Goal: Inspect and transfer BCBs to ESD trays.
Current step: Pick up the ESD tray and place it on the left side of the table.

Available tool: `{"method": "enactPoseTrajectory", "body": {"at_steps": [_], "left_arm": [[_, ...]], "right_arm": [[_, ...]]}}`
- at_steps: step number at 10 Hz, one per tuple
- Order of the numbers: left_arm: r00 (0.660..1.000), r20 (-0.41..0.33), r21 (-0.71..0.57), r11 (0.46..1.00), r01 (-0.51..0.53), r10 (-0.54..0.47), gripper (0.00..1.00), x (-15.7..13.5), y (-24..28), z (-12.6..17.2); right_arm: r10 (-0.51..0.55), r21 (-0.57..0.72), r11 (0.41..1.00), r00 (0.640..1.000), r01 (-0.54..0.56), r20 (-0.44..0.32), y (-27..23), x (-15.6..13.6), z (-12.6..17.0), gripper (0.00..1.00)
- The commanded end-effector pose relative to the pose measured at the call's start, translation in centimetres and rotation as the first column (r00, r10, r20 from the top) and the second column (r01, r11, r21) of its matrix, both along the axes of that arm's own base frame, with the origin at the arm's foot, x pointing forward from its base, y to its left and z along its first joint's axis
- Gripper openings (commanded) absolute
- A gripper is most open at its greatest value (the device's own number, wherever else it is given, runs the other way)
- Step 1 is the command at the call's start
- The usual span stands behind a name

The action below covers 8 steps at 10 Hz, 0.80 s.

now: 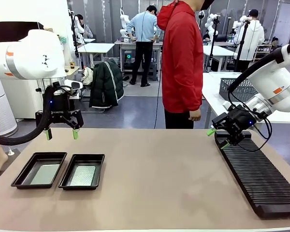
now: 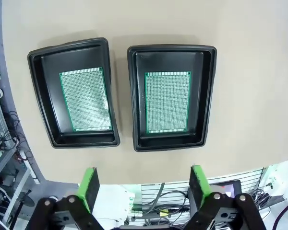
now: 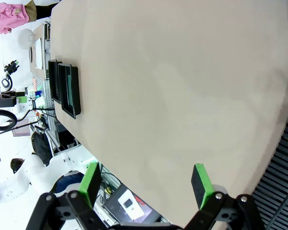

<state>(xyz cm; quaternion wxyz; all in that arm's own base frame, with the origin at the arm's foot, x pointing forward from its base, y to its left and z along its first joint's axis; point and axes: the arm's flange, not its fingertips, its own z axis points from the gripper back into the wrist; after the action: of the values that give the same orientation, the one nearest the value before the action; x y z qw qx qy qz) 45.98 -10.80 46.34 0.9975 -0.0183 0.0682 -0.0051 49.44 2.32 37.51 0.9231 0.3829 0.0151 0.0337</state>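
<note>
Left end effector [image 1: 62, 132]: I am holding it wide open and empty, hanging above the near part of the two trays. Right end effector [image 1: 218, 137]: I am holding it wide open too, gripping nothing, poised over the far end of the rack [image 1: 261, 176].

Trays: left tray [image 2: 38, 91] and right tray [image 2: 207, 96] are sitting side by side on the near left of the worktop [image 1: 154, 183], rims almost touching. Boards: one board [image 2: 85, 99] is lying flat in the left tray, a second board [image 2: 167, 101] flat in the right tray.

Risks I am weighing: both trays look filled, so the transfer seems finished. Any further descent of the left end effector could clip a flared rim and shove the light trays together or askew. The left board is sitting slightly skewed to its tray; a knock could ride it up the wall.

Surface: the worktop is plain beige, matte, showing no clutter.

Room: a person [image 1: 182, 63] in red is standing at the far side; other people are working at benches behind.
</note>
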Motion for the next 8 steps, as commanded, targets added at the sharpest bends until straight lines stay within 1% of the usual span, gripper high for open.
{"method": "enactPoseTrajectory", "body": {"at_steps": [1,8], "left_arm": [[1.000,0.003,-0.008,1.000,0.008,-0.008,1.00,0.02,0.20,-0.12],[1.000,0.003,-0.008,1.000,0.008,-0.008,1.00,0.02,0.20,-0.12]], "right_arm": [[-0.014,-0.015,1.000,1.000,0.014,-0.011,0.16,-0.06,0.25,1.00],[-0.014,-0.015,1.000,1.000,0.014,-0.011,0.16,-0.06,0.25,1.00]]}}
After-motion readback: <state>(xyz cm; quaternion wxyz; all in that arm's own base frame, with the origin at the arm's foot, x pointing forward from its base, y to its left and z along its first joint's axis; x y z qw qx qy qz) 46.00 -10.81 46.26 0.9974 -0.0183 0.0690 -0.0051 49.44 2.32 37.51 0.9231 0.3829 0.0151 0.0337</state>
